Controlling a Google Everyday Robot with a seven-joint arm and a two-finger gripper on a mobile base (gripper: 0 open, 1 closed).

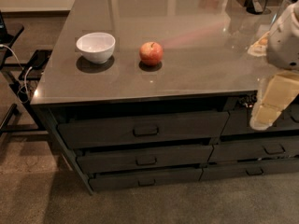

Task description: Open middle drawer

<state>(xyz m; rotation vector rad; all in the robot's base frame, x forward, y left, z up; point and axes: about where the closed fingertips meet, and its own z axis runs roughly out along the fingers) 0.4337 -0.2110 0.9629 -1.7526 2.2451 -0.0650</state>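
The middle drawer (145, 158) is the wide dark grey one, second from the top in the left stack under the counter. A small black loop handle (146, 161) sits at its centre, and its front lies about level with the drawers above and below. My gripper (270, 107), cream-coloured under a white arm (285, 38), hangs at the right edge of the view in front of the right drawer stack. It is well to the right of the middle drawer's handle and apart from it.
A white bowl (96, 46) and a red apple (151, 53) stand on the grey countertop (187, 27). A taller drawer (145, 129) lies above the middle one and a lower drawer (147, 178) below. More drawers (261, 148) are on the right. A black frame with cables (18, 78) stands at left.
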